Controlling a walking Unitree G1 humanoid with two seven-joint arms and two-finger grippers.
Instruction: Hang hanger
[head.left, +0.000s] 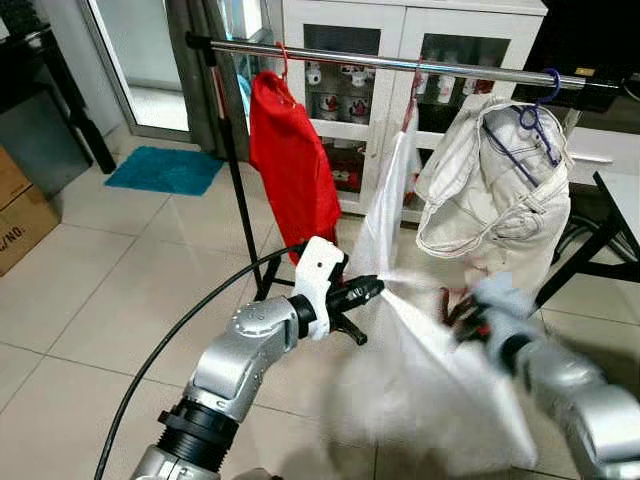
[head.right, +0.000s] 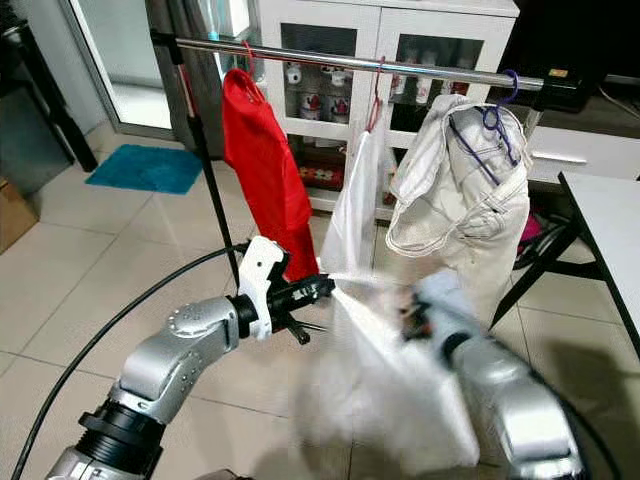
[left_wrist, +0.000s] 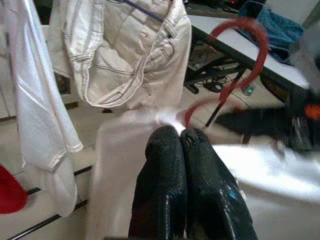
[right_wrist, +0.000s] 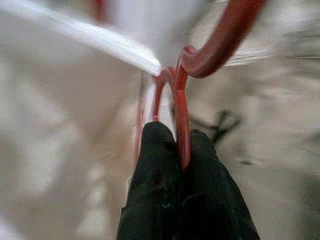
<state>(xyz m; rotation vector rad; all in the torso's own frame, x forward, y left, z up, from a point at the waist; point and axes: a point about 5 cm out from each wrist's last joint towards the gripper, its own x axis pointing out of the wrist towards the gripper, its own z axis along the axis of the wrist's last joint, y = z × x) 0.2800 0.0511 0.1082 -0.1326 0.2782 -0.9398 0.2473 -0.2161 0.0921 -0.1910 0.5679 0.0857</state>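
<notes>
A white garment (head.left: 450, 390) is stretched between my two grippers below the metal clothes rail (head.left: 400, 62). My left gripper (head.left: 372, 287) is shut on the garment's upper edge, and in the left wrist view its fingers (left_wrist: 165, 165) are pressed together on the cloth. My right gripper (head.left: 455, 315), blurred, is shut on the red hanger (right_wrist: 180, 115) inside the garment. The hanger's curved hook (left_wrist: 240, 45) rises above the cloth. On the rail hang a red garment (head.left: 295, 160), another white garment (head.left: 390, 200) and cream trousers (head.left: 500, 190) on a purple hanger.
A white glass-door cabinet (head.left: 400, 30) stands behind the rack. A teal mat (head.left: 165, 168) lies by the door at the back left, and a cardboard box (head.left: 20, 215) at the far left. A table (head.left: 620, 200) is at the right. A black cable (head.left: 170, 340) loops beside my left arm.
</notes>
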